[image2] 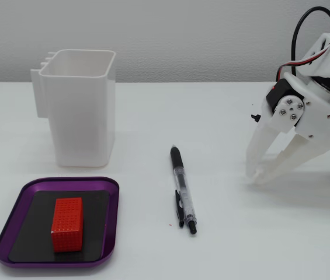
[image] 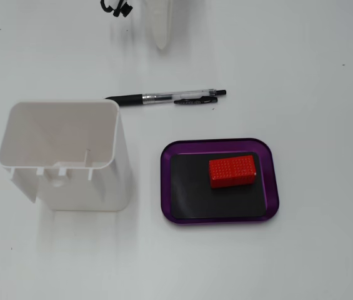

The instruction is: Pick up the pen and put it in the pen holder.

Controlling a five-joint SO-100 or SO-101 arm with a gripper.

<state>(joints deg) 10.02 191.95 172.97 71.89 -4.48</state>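
White holder (image: 64,156), purple tray (image: 220,145) — red, seemingly dotted block (image: 232,170)

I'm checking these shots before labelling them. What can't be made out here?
- White plastic claw: cut off by the top edge in a fixed view.
- White plastic pen holder: inside hidden by its own walls in the side-on fixed view.
- Clear-barrelled black pen: print too small.
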